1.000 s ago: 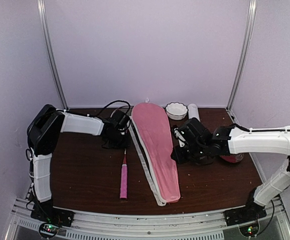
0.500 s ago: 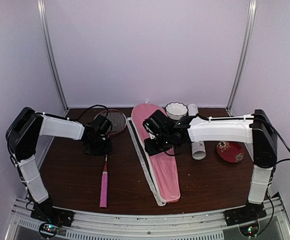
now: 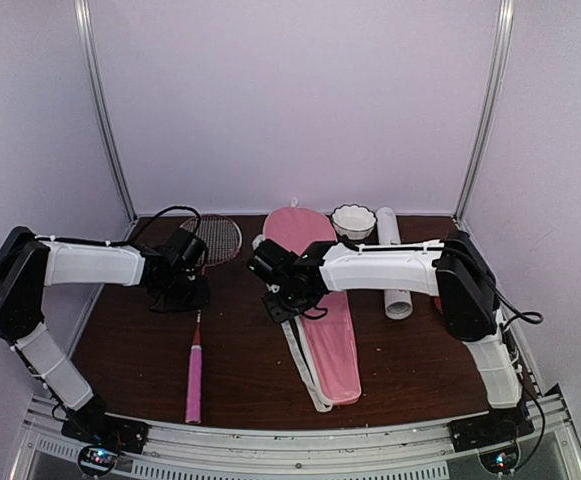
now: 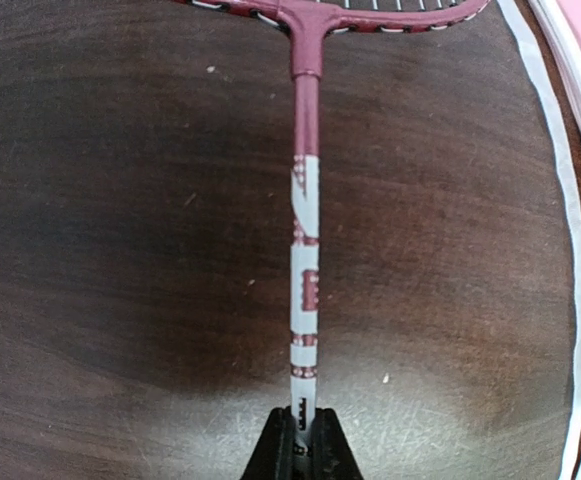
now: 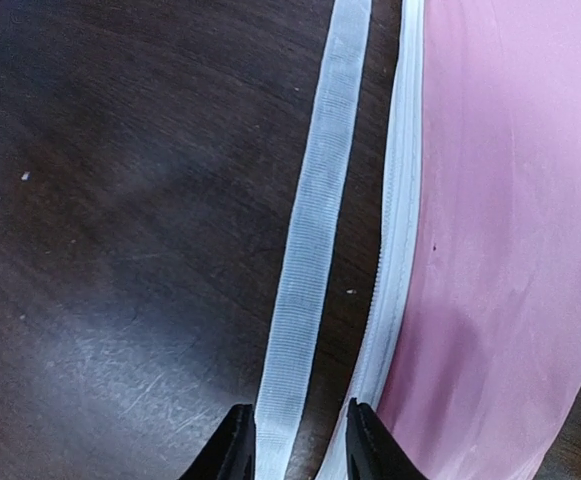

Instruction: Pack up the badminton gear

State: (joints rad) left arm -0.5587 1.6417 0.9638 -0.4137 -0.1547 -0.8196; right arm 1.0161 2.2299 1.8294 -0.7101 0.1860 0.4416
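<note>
While the cover (image 3: 332,340) lies lengthwise, wide end far, a bowl (image 3: 353,220) and a tube (image 3: 392,268) sit just right of its far end. The racket (image 3: 194,372) lies left of it, roughly parallel, head far, pink handle near. A white strap (image 5: 310,250) runs along the cover's left edge.

The left arm reaches out low from the left, with the left gripper (image 4: 305,445) over the racket shaft. The right arm bends across the cover, with the right gripper (image 5: 295,440) at its left edge.

The top view hides both sets of fingertips. Left wrist view: fingers pinched on the racket shaft. Right wrist view: fingers parted, strap running between them; contact can't be told.
</note>
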